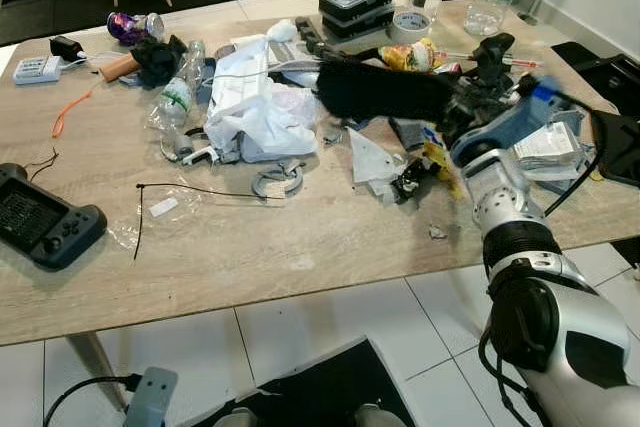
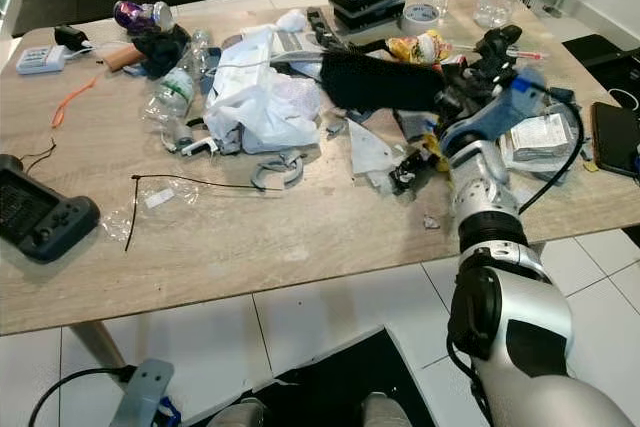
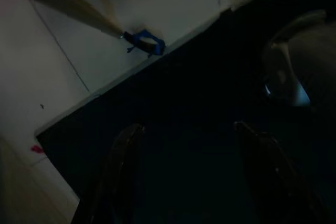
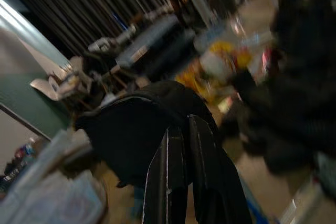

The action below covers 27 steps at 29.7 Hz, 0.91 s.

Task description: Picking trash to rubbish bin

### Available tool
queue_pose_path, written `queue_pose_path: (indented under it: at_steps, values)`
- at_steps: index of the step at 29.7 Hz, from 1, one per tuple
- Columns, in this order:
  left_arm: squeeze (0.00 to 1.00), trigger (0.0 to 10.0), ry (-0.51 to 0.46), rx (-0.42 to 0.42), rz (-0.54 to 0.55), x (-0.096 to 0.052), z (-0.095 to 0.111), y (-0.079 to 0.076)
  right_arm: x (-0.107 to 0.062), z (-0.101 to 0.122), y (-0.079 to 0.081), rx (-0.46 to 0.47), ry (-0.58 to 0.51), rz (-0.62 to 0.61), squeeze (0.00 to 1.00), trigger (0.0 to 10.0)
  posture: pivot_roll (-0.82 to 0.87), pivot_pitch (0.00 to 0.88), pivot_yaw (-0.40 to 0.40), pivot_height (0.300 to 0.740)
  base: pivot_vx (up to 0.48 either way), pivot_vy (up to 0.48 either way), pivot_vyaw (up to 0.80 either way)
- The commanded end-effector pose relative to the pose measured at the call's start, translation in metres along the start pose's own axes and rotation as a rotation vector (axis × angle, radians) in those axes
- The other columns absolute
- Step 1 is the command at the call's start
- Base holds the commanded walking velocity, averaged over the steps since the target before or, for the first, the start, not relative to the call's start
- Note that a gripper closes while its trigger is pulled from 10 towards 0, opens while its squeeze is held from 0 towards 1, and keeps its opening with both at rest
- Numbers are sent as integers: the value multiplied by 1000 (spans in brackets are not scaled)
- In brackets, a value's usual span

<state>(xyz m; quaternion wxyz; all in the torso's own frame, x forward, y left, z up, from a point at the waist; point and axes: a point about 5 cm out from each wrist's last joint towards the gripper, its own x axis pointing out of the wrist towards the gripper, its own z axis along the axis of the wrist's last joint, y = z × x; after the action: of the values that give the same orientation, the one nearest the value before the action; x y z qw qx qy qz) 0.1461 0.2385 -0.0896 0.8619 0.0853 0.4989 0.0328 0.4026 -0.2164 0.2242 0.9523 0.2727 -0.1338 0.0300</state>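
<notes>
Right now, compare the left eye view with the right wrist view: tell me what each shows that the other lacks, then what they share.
Left eye view alone: the whole wooden table, the black game controller at its left edge, the white plastic bag, and the silver right arm.

Right wrist view alone: the right gripper seen close, its fingers pinched together on a black cloth.

Shared: that black cloth lifted above the table, and the yellow wrapper behind it.
</notes>
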Motion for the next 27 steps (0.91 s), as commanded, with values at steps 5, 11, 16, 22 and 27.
queue_pose_path:
  at_steps: [5, 11, 16, 22, 27]
  values:
    - [0, 10000, 14, -221, 155, -3, -15, 2, 2, 19, 13, -4, -108, 93, 0, 0, -7, 147, 19, 740, 0, 0, 0]
    - [0, 10000, -9, -349, 419, -11, -4, 62, 3, 28, 25, 3, -155, 167, 0, 0, -8, 140, 20, 740, 0, 0, 0]
    - [0, 10000, -33, -633, 763, -37, -9, 133, 2, 32, 40, 22, -176, 269, 0, 0, -9, 132, 14, 740, 0, 0, 0]
    - [0, 10000, -173, -817, 989, -64, 3, 183, -2, 31, 57, 48, -166, 399, 0, 0, -4, 127, 9, 740, 0, 0, 0]
    - [0, 10000, -256, -857, 1200, -98, 20, 230, -3, 30, 64, 69, -164, 442, 0, 0, 2, 121, 7, 740, 0, 0, 0]
